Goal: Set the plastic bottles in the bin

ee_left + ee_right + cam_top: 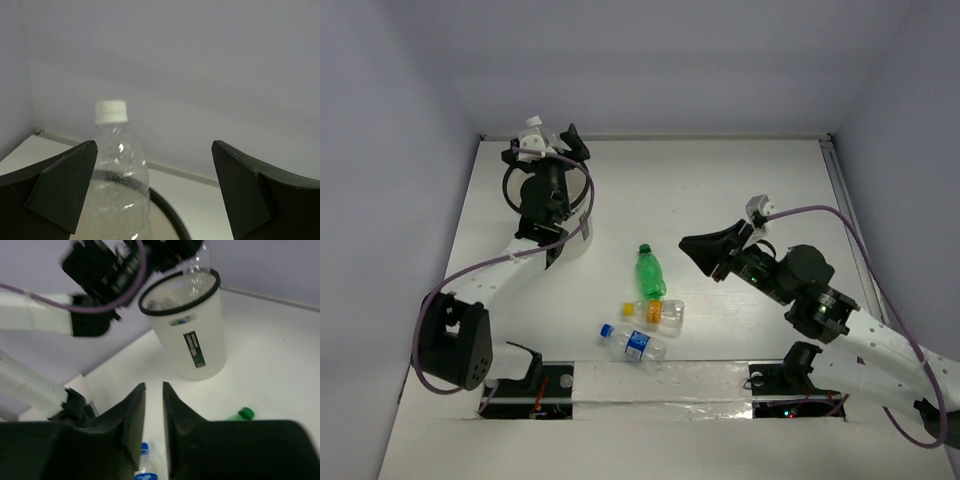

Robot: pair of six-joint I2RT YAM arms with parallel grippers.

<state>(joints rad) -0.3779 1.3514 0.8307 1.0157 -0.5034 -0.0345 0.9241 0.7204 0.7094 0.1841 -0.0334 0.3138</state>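
The white bin (192, 335) with a black rim and a dark label stands at the back left, mostly hidden under my left arm in the top view (576, 242). My left gripper (155, 145) is open above the rim (546, 158). A plain clear bottle (117, 175) with a white cap stands upright beside its left finger, ungripped, sticking out of the bin (197, 267). A green bottle (649, 270), an orange-label bottle (656, 312) and a blue-label bottle (632, 343) lie mid-table. My right gripper (692, 245) is shut and empty, right of the green bottle.
Other clear bottles (161, 304) lie inside the bin. The grey walls close the table at the back and sides. A taped strip (660, 380) runs along the near edge between the arm bases.
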